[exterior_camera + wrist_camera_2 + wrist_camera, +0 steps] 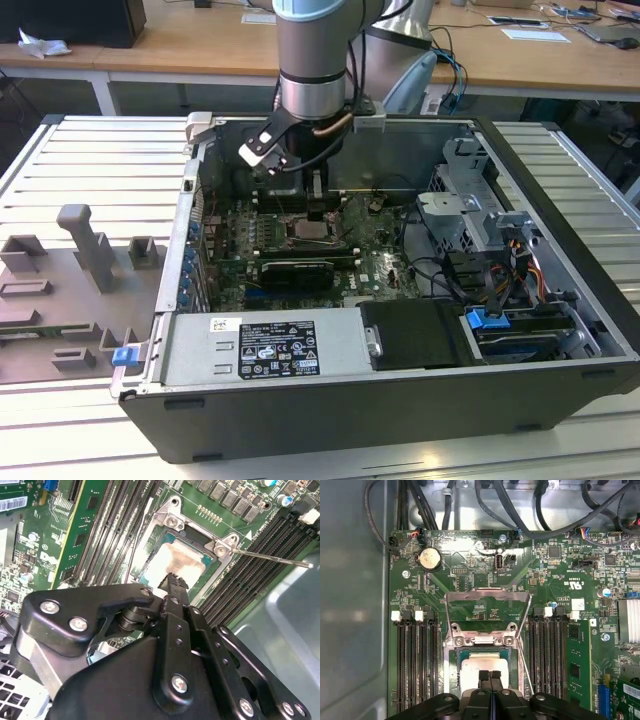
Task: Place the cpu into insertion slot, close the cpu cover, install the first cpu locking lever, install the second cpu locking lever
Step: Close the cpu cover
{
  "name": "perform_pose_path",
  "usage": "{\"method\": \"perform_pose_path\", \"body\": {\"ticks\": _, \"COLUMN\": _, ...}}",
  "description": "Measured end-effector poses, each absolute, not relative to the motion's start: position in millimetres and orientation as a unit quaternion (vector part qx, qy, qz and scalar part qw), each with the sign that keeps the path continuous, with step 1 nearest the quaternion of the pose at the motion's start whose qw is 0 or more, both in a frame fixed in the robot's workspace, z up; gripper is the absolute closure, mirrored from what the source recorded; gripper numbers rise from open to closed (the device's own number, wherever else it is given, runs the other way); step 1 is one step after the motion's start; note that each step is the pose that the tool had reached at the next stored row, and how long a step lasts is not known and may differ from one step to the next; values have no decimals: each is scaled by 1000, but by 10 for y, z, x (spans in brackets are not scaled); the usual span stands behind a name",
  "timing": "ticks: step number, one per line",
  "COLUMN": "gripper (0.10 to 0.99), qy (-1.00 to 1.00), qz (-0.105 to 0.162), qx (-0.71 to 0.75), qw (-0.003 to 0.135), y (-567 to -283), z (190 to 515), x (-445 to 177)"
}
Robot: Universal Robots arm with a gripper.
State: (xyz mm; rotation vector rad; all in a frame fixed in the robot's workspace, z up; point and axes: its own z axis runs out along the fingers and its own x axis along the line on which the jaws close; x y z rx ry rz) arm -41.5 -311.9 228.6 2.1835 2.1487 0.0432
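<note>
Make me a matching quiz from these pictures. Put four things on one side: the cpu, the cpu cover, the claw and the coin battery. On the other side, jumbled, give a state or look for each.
Things
1. cpu
2. cpu cover
3. claw
4. coin battery

States
A. round, silvery disc
B. black, tips shut together
C. hinged up, open
D. lying flat, grey face up

Pairs: 1-D, 2-C, 3-B, 4-A
</note>
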Motion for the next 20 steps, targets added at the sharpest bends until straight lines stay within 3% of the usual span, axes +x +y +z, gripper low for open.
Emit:
{"method": "perform_pose_path", "body": {"ticks": 6, "gripper": 980, "qy": 701, "qz": 10, "qx": 712, "qw": 35, "y": -3120, "z": 2320, "x": -344}}
{"method": "perform_pose_path", "body": {"ticks": 11, "gripper": 980, "qy": 701, "qz": 8, "qx": 712, "qw": 33, "y": -3119, "z": 2592, "x": -343}}
{"method": "perform_pose_path", "body": {"ticks": 20, "gripper": 980, "qy": 701, "qz": 7, "qx": 712, "qw": 32, "y": -3188, "z": 2612, "x": -277}}
